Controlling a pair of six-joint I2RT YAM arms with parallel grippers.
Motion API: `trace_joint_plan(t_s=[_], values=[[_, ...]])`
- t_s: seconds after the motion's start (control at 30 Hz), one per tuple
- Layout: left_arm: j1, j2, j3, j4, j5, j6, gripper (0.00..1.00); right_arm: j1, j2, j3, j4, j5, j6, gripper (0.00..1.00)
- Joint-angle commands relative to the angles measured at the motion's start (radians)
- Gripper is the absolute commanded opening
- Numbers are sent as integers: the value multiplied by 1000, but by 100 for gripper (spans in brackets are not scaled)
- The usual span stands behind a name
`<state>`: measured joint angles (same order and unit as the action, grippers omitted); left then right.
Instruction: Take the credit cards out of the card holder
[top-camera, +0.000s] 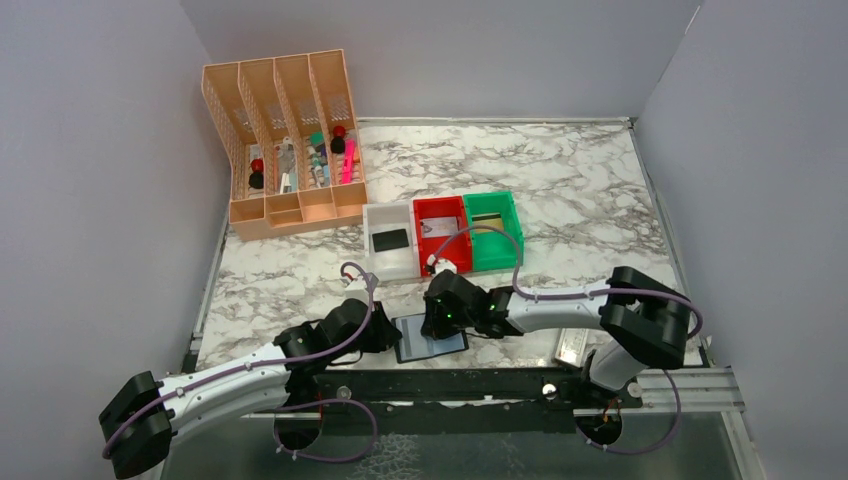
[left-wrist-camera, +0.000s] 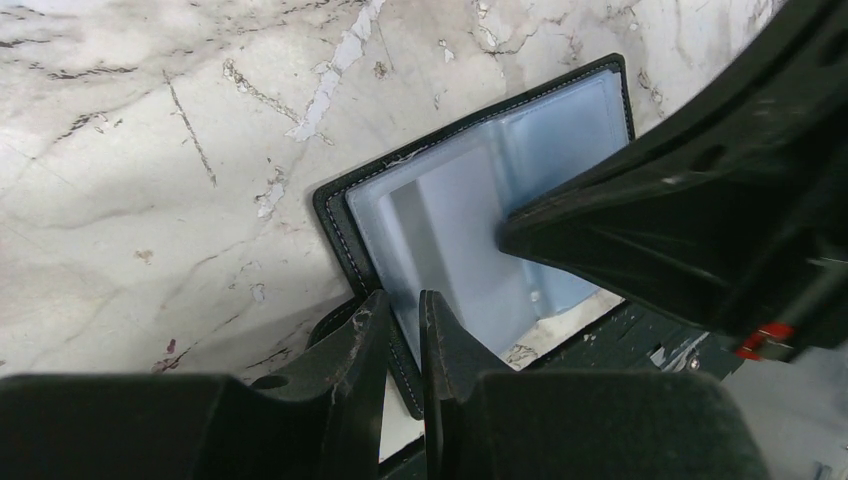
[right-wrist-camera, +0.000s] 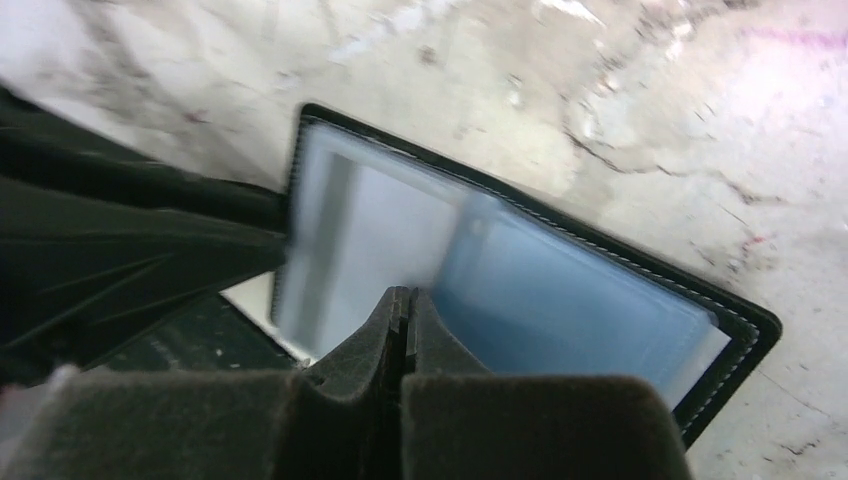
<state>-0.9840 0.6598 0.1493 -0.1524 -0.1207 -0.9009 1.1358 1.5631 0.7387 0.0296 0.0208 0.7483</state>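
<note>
The card holder (top-camera: 430, 338) lies open and flat near the table's front edge, with a black stitched rim and glossy grey-blue pockets (left-wrist-camera: 470, 220) (right-wrist-camera: 560, 290). I cannot tell whether a card sits in the pockets. My left gripper (top-camera: 392, 330) (left-wrist-camera: 403, 295) is at the holder's left rim, its jaws a narrow gap apart with the stitched rim showing in the gap. My right gripper (top-camera: 438, 322) (right-wrist-camera: 405, 292) is shut, tips down on the middle of the pockets. Credit cards lie in the bins behind: black (top-camera: 389, 240), pale printed (top-camera: 438, 228), gold (top-camera: 487, 222).
The white bin (top-camera: 372, 262), red bin (top-camera: 424, 212) and green bin (top-camera: 512, 245) stand in a row just behind the grippers. A peach desk organiser (top-camera: 285, 140) fills the far left corner. A small whitish case (top-camera: 575, 345) lies at the front right by the black rail (top-camera: 450, 385).
</note>
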Motion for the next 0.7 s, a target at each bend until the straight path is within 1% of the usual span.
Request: trace_joint_plan(t_s=[0.0,0.13,0.43,0.6,0.67], values=[[-5,-6,18,4,4,6,21,5,69,13,-107,91,14,1],[-5,-9,19,0,1,7,21,4,72,-28,-139,155,58,1],[-5,-11,42,-3,15,17,21,4,89,-54,-170,194,78,1],[-5,-35,53,-8,17,19,28,4,92,-43,-219,234,77,1],[-5,-42,56,-8,21,20,29,4,88,-45,-234,249,81,1]])
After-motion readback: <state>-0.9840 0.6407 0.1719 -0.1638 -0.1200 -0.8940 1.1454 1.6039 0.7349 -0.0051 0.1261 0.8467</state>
